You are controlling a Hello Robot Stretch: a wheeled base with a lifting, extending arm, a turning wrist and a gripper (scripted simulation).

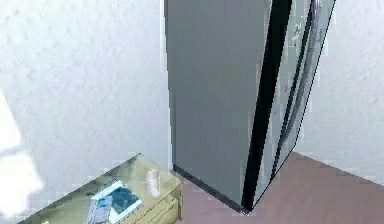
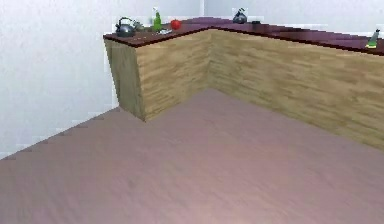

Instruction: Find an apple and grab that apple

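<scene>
A tall grey refrigerator stood against white walls, with a low wooden table near its foot. In the arm side view, an L-shaped wood-panelled counter with a dark red top rose from a bare mauve floor.

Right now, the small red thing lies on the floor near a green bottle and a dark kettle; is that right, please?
Not the floor: the arm side view shows the red thing on the countertop, near the green bottle and dark kettle.
</scene>
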